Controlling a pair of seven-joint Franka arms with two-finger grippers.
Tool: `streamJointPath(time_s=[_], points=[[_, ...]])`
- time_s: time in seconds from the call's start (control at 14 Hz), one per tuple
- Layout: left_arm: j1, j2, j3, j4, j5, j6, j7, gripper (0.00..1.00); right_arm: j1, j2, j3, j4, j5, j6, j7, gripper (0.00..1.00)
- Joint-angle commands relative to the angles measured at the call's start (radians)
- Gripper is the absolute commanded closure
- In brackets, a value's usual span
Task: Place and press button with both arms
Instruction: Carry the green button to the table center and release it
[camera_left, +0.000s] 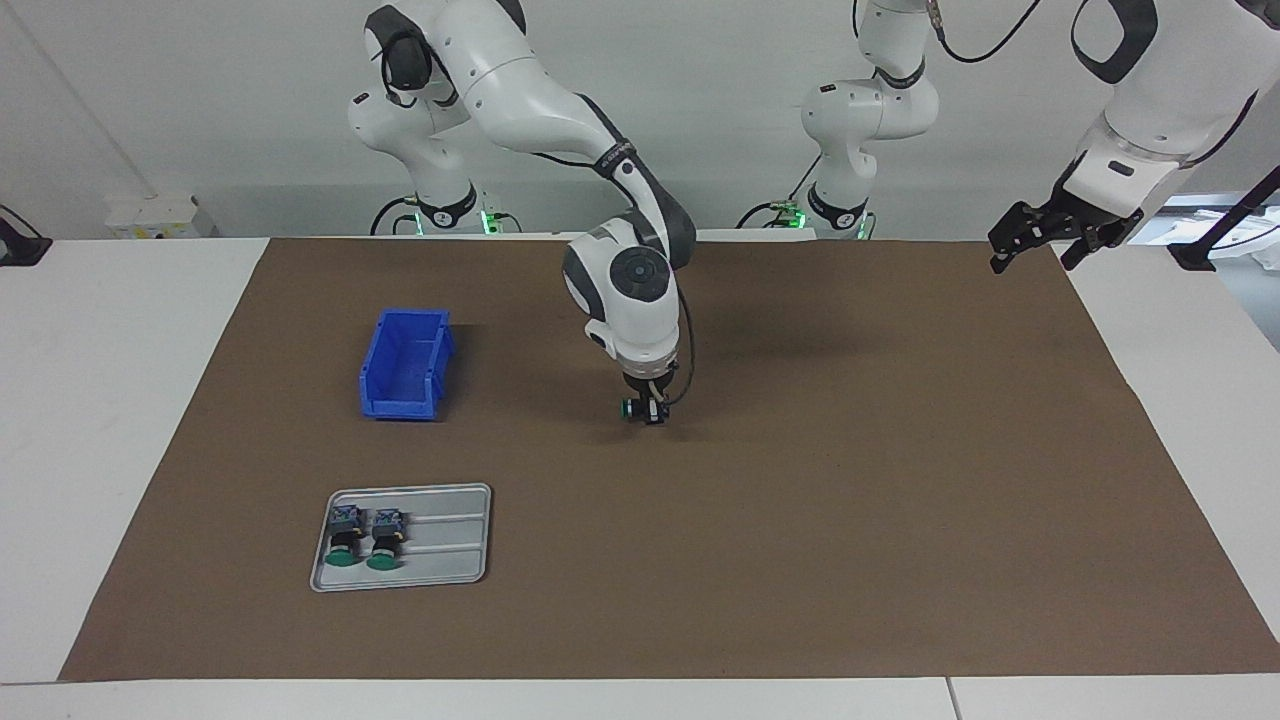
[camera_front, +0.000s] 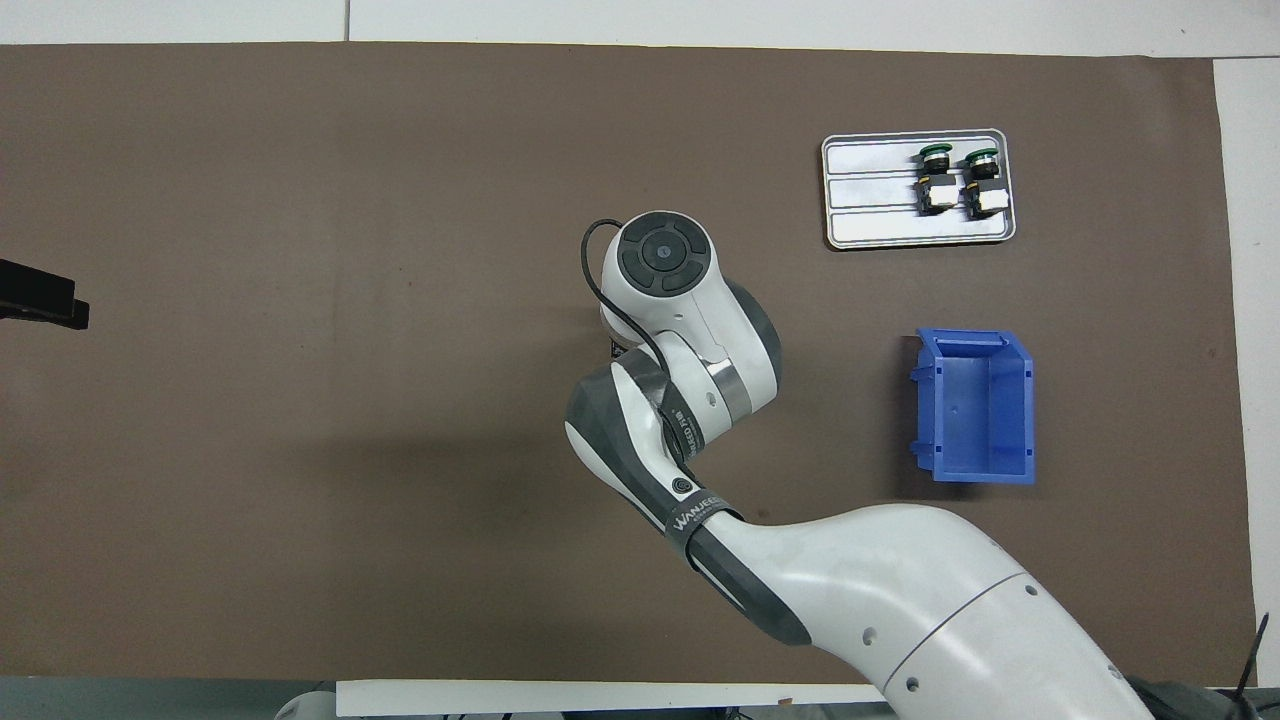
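My right arm reaches over the middle of the brown mat. Its gripper (camera_left: 643, 408) points down and is shut on a button (camera_left: 634, 407) with a green cap, held sideways close above the mat. In the overhead view the arm's wrist (camera_front: 662, 262) hides that gripper and button. Two more buttons (camera_left: 345, 535) (camera_left: 385, 538) lie side by side on a grey metal tray (camera_left: 450, 540), also in the overhead view (camera_front: 937, 178) (camera_front: 980, 182). My left gripper (camera_left: 1033, 262) waits open and empty, raised over the mat's edge at the left arm's end of the table.
A blue open bin (camera_left: 405, 365) stands on the mat nearer to the robots than the tray (camera_front: 870, 190), toward the right arm's end; it also shows in the overhead view (camera_front: 975, 405). Bare white table (camera_left: 100, 400) borders the mat.
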Motion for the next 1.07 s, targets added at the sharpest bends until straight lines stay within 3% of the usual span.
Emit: streamJointPath(time_s=[0.0,0.07,0.21,0.36,0.57,0.71,1.0], points=[[0.002,-0.035,0.002,-0.045,0.002,0.026,-0.018,0.00,-0.004,-0.041,0.004,-0.046,0.017,0.010,0.013,0.54],[0.002,-0.035,0.002,-0.051,0.002,0.027,-0.018,0.00,0.000,-0.041,0.004,-0.042,0.015,0.010,-0.001,0.33],[-0.002,-0.040,0.000,-0.060,0.002,0.026,-0.025,0.00,0.019,-0.040,0.005,0.010,0.011,-0.049,-0.029,0.11],[-0.007,-0.042,-0.001,-0.062,0.002,0.026,-0.064,0.00,0.003,-0.049,0.002,0.076,0.009,-0.133,-0.074,0.02],[-0.008,-0.040,0.000,-0.057,0.002,0.020,-0.068,0.00,-0.070,-0.150,-0.004,0.070,0.000,-0.193,-0.267,0.02],[-0.007,-0.040,0.002,-0.060,0.002,0.026,-0.070,0.00,-0.171,-0.213,-0.004,0.070,0.000,-0.265,-0.578,0.02],[-0.086,-0.002,-0.007,-0.054,0.000,0.021,-0.342,0.00,-0.363,-0.337,-0.007,0.070,-0.003,-0.425,-1.074,0.02]])
